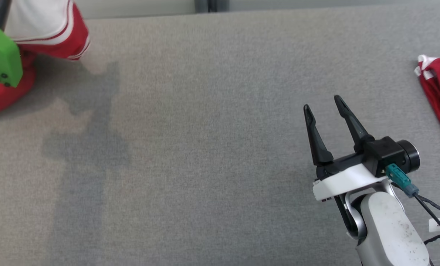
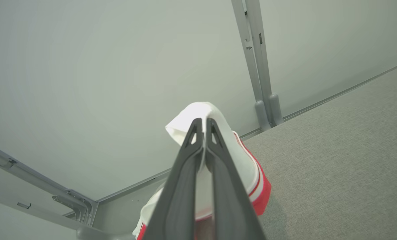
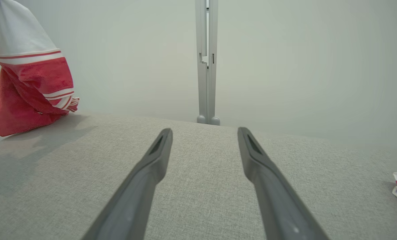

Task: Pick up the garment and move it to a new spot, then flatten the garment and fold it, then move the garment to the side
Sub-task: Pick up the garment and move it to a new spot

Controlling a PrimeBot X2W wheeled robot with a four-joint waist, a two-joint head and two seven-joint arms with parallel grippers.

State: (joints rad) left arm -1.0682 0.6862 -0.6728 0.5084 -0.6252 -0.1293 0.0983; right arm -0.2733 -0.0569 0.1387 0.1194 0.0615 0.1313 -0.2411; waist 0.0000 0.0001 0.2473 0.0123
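White-topped, red-bottomed garment (image 3: 28, 83) hangs bunched from the left gripper (image 2: 204, 122).

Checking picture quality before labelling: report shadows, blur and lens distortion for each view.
Head view: sharp, evenly lit; a dark blocky shadow lies on the grey surface beside the garment. Left wrist view: left gripper shut on the garment, finger bases soft; wall post leans. Right wrist view: right gripper open, fingers blurring toward the bottom edge.
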